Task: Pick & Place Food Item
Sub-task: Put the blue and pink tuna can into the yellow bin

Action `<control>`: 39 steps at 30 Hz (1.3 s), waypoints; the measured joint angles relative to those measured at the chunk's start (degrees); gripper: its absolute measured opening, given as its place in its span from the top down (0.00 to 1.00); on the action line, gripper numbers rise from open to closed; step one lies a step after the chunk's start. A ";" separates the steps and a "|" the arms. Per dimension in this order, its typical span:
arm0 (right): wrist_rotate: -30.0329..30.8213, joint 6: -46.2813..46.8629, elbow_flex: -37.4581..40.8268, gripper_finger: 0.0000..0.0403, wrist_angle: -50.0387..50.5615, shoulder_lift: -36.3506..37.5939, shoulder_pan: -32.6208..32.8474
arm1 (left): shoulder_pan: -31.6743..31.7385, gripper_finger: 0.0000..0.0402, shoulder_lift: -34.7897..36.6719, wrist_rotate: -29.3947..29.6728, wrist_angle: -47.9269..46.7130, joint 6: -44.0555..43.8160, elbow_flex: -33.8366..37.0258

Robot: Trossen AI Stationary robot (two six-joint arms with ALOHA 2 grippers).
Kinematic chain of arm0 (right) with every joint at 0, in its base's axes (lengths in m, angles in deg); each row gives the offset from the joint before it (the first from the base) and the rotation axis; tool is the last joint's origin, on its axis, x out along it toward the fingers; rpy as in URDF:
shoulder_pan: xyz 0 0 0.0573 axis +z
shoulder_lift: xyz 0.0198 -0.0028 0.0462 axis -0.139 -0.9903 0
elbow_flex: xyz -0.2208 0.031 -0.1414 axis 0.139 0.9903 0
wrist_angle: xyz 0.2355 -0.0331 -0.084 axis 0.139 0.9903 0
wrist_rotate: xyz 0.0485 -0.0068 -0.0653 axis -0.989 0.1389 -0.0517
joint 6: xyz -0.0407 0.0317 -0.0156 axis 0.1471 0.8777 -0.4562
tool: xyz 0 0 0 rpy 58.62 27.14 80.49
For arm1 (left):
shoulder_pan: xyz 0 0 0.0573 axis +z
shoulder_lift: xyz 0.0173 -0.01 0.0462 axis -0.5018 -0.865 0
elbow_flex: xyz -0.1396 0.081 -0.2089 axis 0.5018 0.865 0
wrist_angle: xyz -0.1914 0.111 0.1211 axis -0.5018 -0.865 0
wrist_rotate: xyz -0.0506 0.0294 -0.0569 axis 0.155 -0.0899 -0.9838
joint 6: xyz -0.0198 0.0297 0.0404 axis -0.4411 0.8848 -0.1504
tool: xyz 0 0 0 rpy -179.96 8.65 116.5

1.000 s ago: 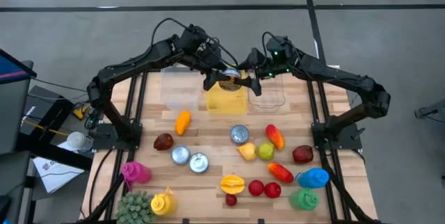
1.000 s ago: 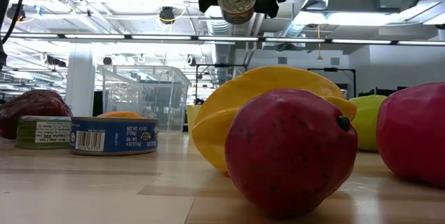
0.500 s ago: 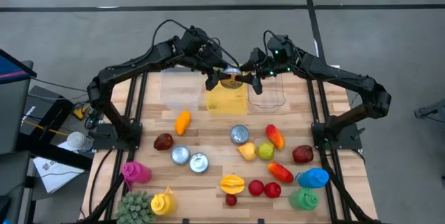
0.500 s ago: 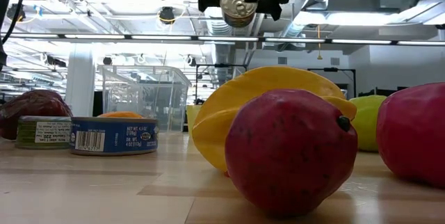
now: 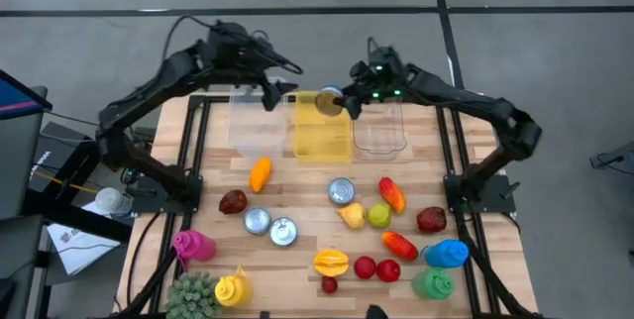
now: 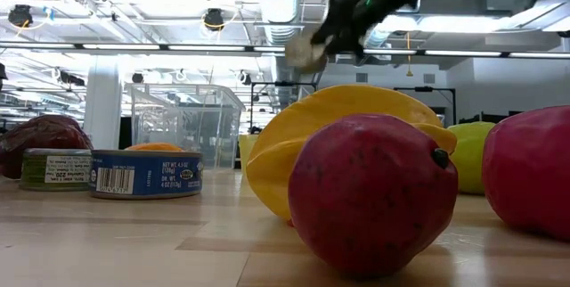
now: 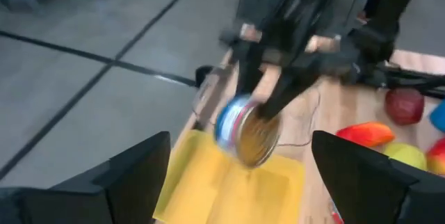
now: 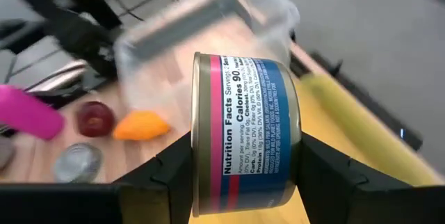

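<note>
A blue-labelled tin can (image 5: 328, 101) hangs in the air over the yellow bin (image 5: 322, 136) at the table's far edge, gripped by my right gripper (image 5: 342, 101). The right wrist view fills with the can (image 8: 247, 133), and it is a blur in the low view (image 6: 305, 52). My left gripper (image 5: 272, 93) is open and apart from the can, to its left, above the clear bin (image 5: 255, 129). The left wrist view looks past its spread fingers (image 7: 132, 179) at the can (image 7: 247, 132) and the right arm. My right gripper pinches the can between its two fingers (image 8: 174, 175), one on each flat end, the rim of one end (image 8: 198, 140) beside a finger. The fingers come from the table's right. The can is lifted clear, lying on its side with the label showing, above the yellow bin.
A second clear bin (image 5: 381, 133) stands right of the yellow one. Loose tins (image 5: 340, 192) (image 5: 269, 226), an orange fruit (image 5: 260, 172), red, yellow and green fruits (image 5: 379, 215) and bottles (image 5: 444, 255) cover the near half. A bare strip of table lies between bins and food.
Both grippers were at the can a second ago. The left gripper has let go and drawn back toward the table's left and far edge. The right gripper has taken over the can, which has shifted slightly toward the far edge.
</note>
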State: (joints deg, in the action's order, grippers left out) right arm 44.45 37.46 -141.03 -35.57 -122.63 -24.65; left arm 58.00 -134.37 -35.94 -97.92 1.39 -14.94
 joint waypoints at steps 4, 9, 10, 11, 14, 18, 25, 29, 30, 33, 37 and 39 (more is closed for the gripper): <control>-1.98 5.22 0.00 0.53 -2.37 -7.18 -1.21 | -0.09 0.18 4.33 -0.18 -0.30 -1.43 0.02; -5.14 7.04 -2.26 0.53 -2.94 -14.29 -2.01 | -0.04 0.21 8.34 0.05 -0.24 -1.99 0.04; -5.33 6.77 -3.53 0.53 -1.78 -15.61 -1.78 | -0.04 0.22 8.91 0.02 -0.25 -2.23 0.04; -5.33 6.13 -5.03 0.53 -0.31 -16.99 -1.49 | -0.04 0.22 9.35 0.02 -0.23 -2.77 0.04; -5.61 3.06 -10.36 0.53 6.10 -21.17 -0.29 | -0.04 0.23 10.09 0.05 -0.24 -3.08 0.05; -5.10 -0.93 -19.18 0.53 14.94 -25.84 0.85 | -0.04 0.24 10.57 0.11 -0.30 -3.10 0.09; -5.57 -11.72 -31.63 0.53 30.00 -33.87 0.60 | -0.04 0.25 10.37 0.18 -0.35 -3.10 0.09; -5.92 -14.25 -37.30 0.53 34.29 -38.36 0.81 | -0.04 0.25 10.22 0.19 -0.55 -3.10 0.11; -5.78 -14.57 -38.25 0.53 35.38 -39.45 0.85 | -0.05 0.25 10.25 0.17 -0.54 -3.10 0.11; -5.44 -15.59 -41.11 0.53 36.95 -41.76 1.34 | -0.05 0.25 10.24 0.19 -0.54 -3.10 0.11; -5.56 -16.06 -42.49 0.53 38.21 -42.94 1.62 | -0.06 0.25 10.25 0.20 -0.53 -3.10 0.11; -5.50 -16.07 -42.35 0.53 38.52 -43.30 1.70 | -0.04 0.25 10.25 0.20 -0.54 -3.10 0.11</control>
State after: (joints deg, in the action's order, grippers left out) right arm 38.95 21.39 -183.37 2.96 -165.93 -22.95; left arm 57.95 -124.13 -35.74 -98.46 -1.71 -14.83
